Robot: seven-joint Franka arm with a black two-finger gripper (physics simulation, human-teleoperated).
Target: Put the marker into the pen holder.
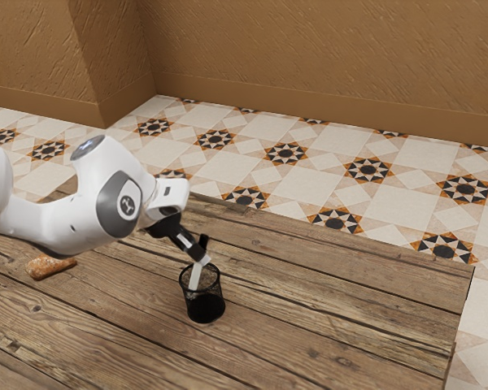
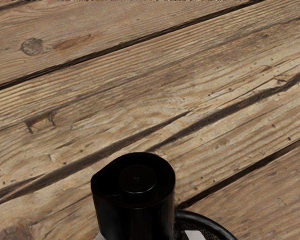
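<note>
In the exterior view my gripper point(image 1: 201, 257) is above the rim of the black mesh pen holder point(image 1: 204, 307), shut on the marker. The marker point(image 1: 196, 276) has a black upper end rising above the grip. Its white body slants down through the holder's opening; whether its tip touches the bottom cannot be told. In the wrist view the marker's black end point(image 2: 135, 220) stands large at the lower edge, with pale fingertips point(image 2: 194, 235) at its sides. Part of the pen holder's dark rim point(image 2: 210, 219) curves beside it.
A brown, bread-like object point(image 1: 50, 266) lies on the plank table point(image 1: 350, 325) near the arm's base side, well apart from the holder. The table's edge runs along the exterior view's right, with patterned floor tiles beyond.
</note>
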